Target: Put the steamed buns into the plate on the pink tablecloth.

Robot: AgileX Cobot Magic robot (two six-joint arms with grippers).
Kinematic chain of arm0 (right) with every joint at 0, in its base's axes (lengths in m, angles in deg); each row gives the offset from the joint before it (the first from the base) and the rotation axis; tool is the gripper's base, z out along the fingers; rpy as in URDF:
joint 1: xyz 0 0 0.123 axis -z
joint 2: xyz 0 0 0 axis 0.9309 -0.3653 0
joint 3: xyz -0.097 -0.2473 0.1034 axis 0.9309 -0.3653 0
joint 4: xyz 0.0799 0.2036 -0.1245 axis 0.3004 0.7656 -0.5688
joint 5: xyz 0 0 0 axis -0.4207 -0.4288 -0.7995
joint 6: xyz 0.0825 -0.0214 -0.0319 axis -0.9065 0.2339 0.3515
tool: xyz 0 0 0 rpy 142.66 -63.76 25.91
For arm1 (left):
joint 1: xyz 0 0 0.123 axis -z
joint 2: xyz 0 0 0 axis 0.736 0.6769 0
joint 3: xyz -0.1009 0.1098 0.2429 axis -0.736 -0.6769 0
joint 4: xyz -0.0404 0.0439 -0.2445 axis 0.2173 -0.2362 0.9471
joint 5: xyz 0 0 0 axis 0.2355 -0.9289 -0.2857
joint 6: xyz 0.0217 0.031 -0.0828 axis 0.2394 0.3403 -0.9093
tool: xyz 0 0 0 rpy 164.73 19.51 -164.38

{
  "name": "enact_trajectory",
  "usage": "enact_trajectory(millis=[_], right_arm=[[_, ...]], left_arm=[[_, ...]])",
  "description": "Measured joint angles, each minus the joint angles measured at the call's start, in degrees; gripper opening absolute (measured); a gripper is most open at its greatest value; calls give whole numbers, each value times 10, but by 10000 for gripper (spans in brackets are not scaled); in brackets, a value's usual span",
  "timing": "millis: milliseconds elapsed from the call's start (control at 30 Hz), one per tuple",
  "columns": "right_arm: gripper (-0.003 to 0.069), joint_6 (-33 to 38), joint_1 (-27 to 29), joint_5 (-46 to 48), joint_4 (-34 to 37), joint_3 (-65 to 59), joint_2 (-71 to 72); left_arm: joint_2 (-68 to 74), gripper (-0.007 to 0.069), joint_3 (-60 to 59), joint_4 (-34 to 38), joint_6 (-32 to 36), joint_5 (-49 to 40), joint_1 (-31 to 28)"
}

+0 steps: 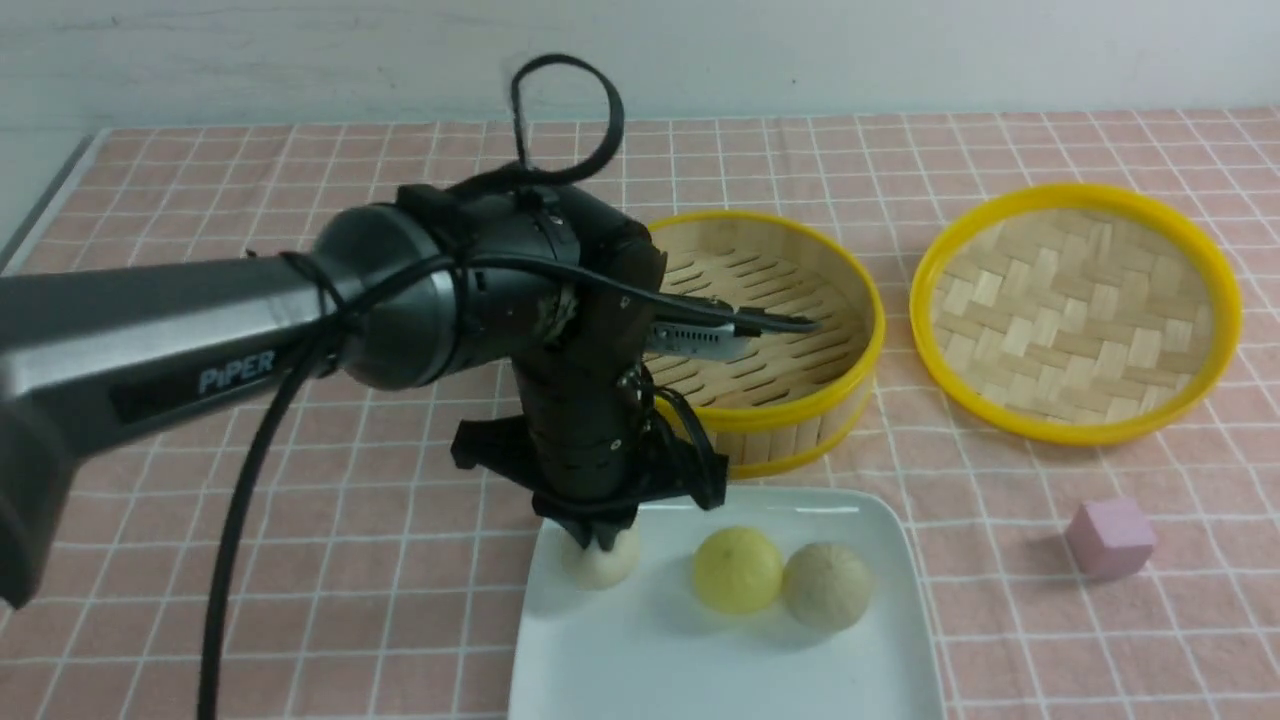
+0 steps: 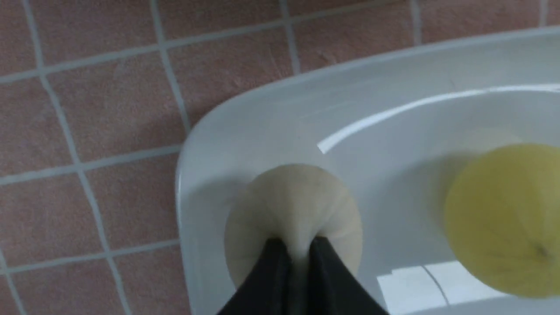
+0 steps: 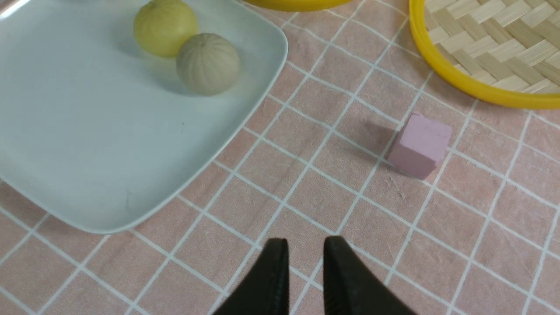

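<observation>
The white plate point(image 1: 700, 660) lies on the pink tablecloth point(image 1: 350, 560) near the front edge. Three steamed buns rest in it. A yellow bun point(image 1: 737, 570) and a beige bun point(image 1: 826, 585) touch each other at the plate's middle right. A pale bun point(image 1: 605, 565) sits at the far left corner. My left gripper point(image 1: 598, 540) comes straight down on this pale bun point(image 2: 293, 201) and is shut on its pleated top, which bulges between the black fingertips point(image 2: 273, 253). My right gripper point(image 3: 306, 245) hovers over bare cloth beside the plate point(image 3: 87, 153), slightly open and holding nothing.
An empty bamboo steamer point(image 1: 790, 300) with a yellow rim stands just behind the plate. Its woven lid point(image 1: 1075, 310) lies upside down to the right. A pink cube point(image 1: 1110, 538) sits on the cloth right of the plate. The left arm crosses the left half of the table.
</observation>
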Motion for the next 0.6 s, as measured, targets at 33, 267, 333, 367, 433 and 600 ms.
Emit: enact_trajectory(millis=[33,267,333,367,433,600], right_arm=[[146,0,0,0,0,0,0],[153,0,0,6,0,0,0],[153,0,0,7,0,0,0],[154,0,0,8,0,0,0],[157,0,0,19,2,7,0],[158,0,0,79,13,71,0]], left_arm=[[8,95,0,8,-2,9,0],[10,232,-2,42,6,48,0],[9,281,4,47,7,47,0],[8,295,7,47,7,44,0],[3,335,17,47,7,31,0],[-22,370,52,27,7,6,0]])
